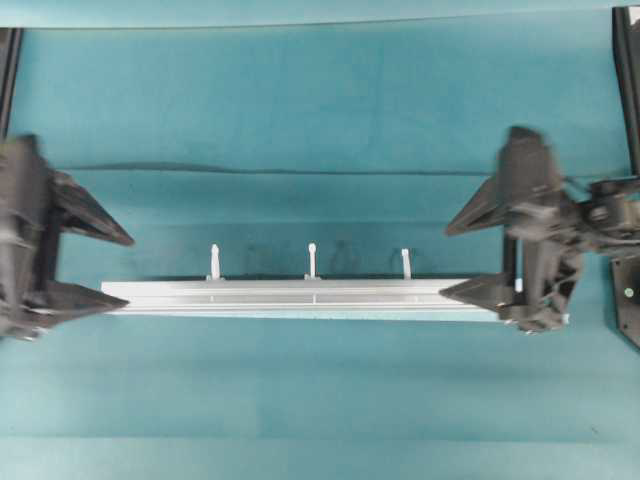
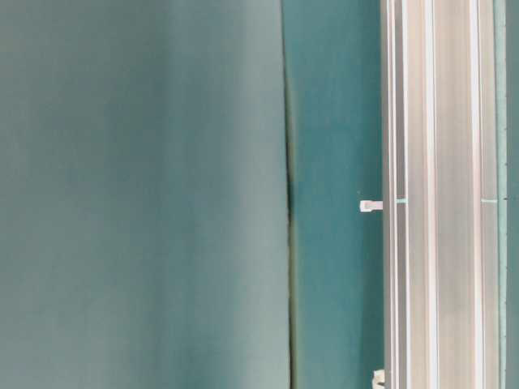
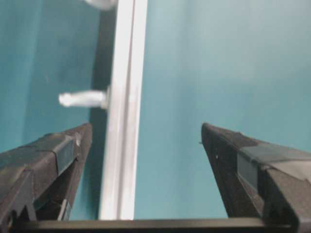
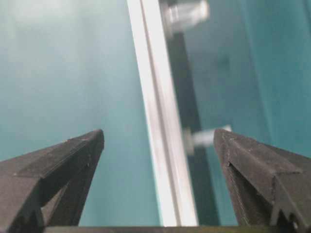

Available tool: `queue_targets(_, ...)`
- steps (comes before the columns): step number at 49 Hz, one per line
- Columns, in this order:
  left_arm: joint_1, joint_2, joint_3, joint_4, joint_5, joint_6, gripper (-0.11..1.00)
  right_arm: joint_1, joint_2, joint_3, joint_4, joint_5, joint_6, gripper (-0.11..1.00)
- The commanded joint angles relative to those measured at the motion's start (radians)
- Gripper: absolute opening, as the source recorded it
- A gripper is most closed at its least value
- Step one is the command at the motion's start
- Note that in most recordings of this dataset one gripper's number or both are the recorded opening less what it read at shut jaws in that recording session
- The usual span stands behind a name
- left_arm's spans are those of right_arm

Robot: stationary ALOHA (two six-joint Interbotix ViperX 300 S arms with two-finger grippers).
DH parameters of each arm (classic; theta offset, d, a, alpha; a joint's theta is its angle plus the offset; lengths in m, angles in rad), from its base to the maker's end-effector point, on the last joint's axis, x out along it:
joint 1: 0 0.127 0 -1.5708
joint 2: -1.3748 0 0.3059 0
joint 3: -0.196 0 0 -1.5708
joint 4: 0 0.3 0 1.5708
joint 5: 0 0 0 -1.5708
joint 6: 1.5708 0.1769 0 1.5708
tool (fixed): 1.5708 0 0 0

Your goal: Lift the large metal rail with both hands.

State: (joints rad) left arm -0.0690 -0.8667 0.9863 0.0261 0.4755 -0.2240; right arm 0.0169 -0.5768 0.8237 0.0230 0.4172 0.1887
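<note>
The large metal rail is a grooved silver bar lying left to right on the teal cloth, with three white pegs on its far side. My left gripper is open at the rail's left end, and its near finger overlaps that end from above. My right gripper is open at the right end in the same way. In the left wrist view the rail runs between the spread fingers of the left gripper, nearer the left one. In the right wrist view the rail passes between the wide fingers of the right gripper. Neither touches it visibly.
A crease crosses the teal cloth behind the rail. Black frame posts stand at the far left corner and far right corner. The table-level view shows the rail, two pegs and the cloth fold.
</note>
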Motion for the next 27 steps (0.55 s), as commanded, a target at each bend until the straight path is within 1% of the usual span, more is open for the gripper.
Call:
queue_targets(1, -0.003, -0.032, -0.009, 0.0, -0.011, -0.005, 0.97, 0.011, -0.048, 0.014, 0.0, -0.083, 0.009, 0.95)
queue_targets(5, -0.003, -0.06, -0.008, 0.0, -0.014, -0.006, 0.97, 0.011, -0.095, 0.034, 0.0, -0.137, 0.009, 0.95)
queue_targets(9, -0.003, -0.081, -0.008, 0.0, -0.014, -0.006, 0.97, 0.011, -0.143, 0.052, -0.002, -0.163, 0.009, 0.95)
queue_targets(21, -0.003, -0.127, -0.009, 0.0, -0.011, 0.002, 0.97, 0.005, -0.264, 0.11, 0.0, -0.163, 0.012, 0.95)
queue_targets(27, -0.003, -0.164, -0.002, 0.0, 0.002, -0.012, 0.97, -0.012, -0.318, 0.133, -0.002, -0.163, 0.014, 0.95)
